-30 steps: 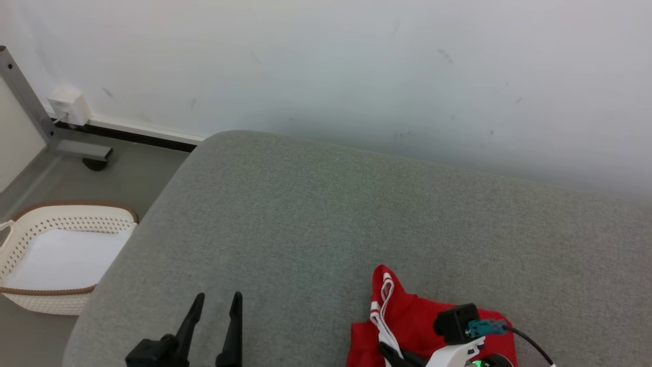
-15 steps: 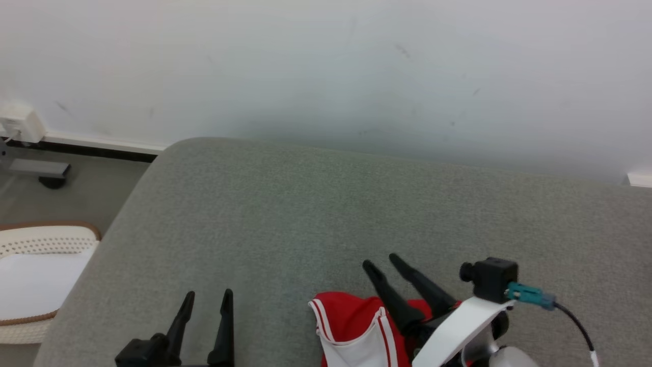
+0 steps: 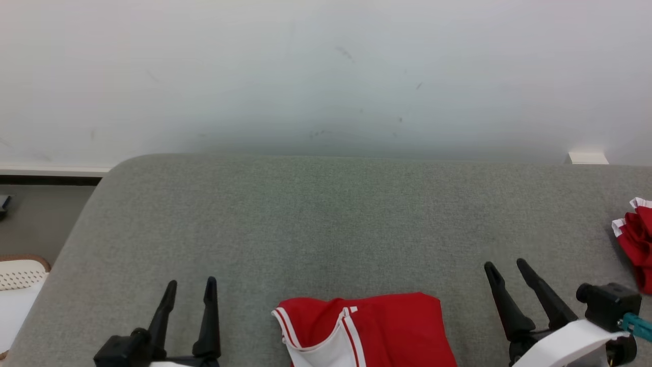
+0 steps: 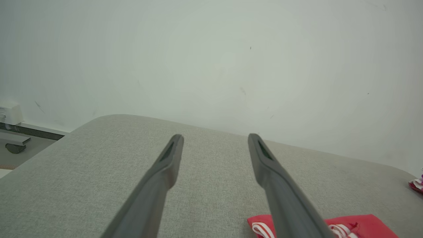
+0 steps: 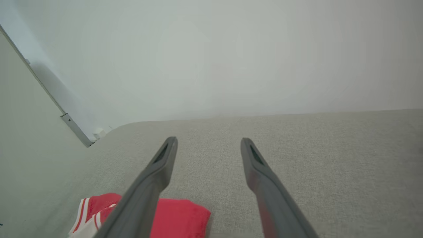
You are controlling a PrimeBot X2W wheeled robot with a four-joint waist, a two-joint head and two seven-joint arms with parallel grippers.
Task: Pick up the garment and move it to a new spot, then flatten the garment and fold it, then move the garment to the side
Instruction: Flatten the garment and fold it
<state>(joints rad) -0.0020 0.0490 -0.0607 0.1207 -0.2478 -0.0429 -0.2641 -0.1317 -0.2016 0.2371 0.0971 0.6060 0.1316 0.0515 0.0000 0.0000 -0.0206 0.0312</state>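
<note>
**Red garment between 2 open grippers**

A basket [image 3: 20,272] sits off the tabletop's [image 3: 326,214] left edge. The left gripper [image 3: 191,281] is spread wide and empty. The red garment [image 3: 397,326] lies centre, at the near edge. The right gripper [image 3: 505,263], also wide and empty, stands apart from it. Bare tabletop runs behind. Another red cloth [image 3: 636,239] lies far right.
</note>
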